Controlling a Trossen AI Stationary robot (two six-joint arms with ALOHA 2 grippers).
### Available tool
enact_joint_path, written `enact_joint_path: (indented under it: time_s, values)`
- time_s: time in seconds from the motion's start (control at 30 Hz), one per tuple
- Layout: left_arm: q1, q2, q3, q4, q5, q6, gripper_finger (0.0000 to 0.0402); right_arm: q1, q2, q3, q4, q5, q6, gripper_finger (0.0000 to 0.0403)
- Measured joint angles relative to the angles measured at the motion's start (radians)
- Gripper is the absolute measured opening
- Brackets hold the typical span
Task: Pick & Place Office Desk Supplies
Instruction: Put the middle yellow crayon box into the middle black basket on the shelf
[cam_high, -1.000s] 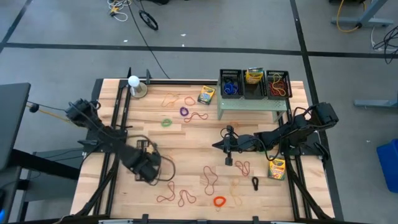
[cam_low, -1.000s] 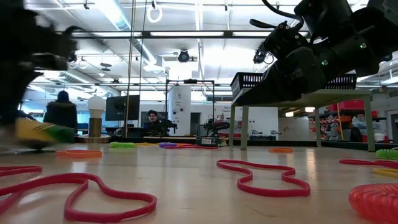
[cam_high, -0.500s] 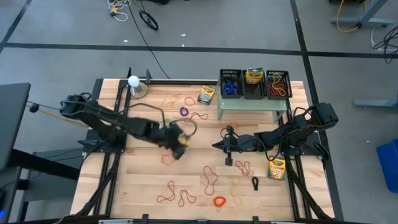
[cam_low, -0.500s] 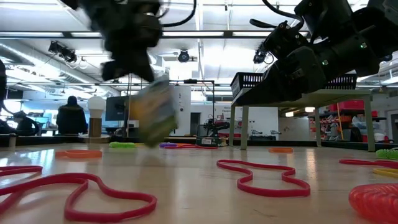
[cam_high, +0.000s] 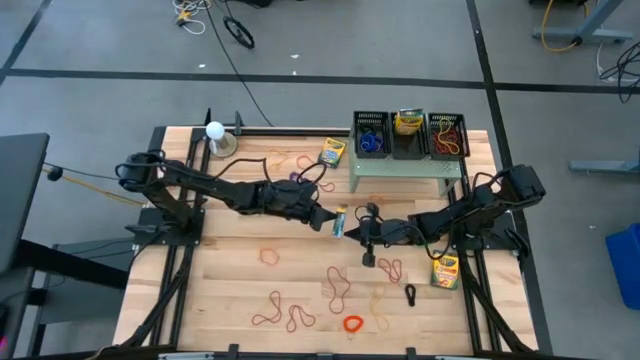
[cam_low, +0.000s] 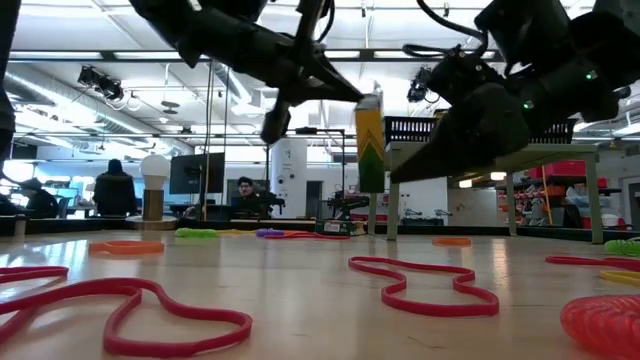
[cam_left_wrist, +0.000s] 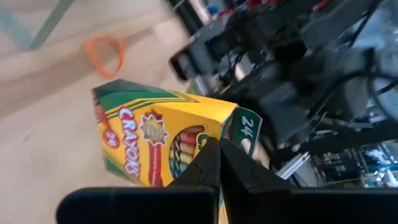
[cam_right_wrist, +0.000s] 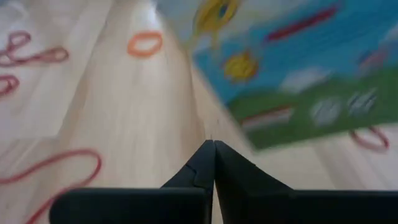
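A: Left side, entry. The left gripper is stretched over the middle of the wooden table, fingers pinched closed on a crayon box.

B: Material, attitude?

A: Glossy printed card, rectangular; held in the air, long axis upright in the low view.

B: Right side?

A: The right gripper is just beside the box, fingers pressed together, empty. Thin rubber-band loops lie flat below.
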Motion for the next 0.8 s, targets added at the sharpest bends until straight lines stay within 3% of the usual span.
enact_joint_path:
  time_s: [0.1,0.27,0.43,0.57,0.67,0.8]
  values:
    - [-0.001,0.011,0.0,0.009,-0.029,0.017,0.0002,0.032,-0.038,0.0,-0.127,0.027,0.069,0.0049]
    - [0.0,0.045,0.0,0.075,-0.046,0.0,0.0002,0.123,-0.109,0.0,-0.289,0.173,0.206,0.0119]
    - [-0.003,0.109,0.0,0.176,-0.041,-0.033,0.0002,0.244,-0.086,0.0,-0.249,0.453,0.324,0.0194]
    - [-0.001,0.17,0.001,0.357,-0.039,-0.058,0.0001,0.31,-0.018,0.015,-0.159,0.697,0.397,0.0243]
    - [0.003,0.214,0.002,0.457,-0.042,-0.068,0.0001,0.329,0.038,0.057,-0.128,0.795,0.414,0.027]
    - [0.008,0.242,0.001,0.504,-0.003,-0.046,0.0001,0.33,0.084,0.104,-0.13,0.825,0.39,0.0292]
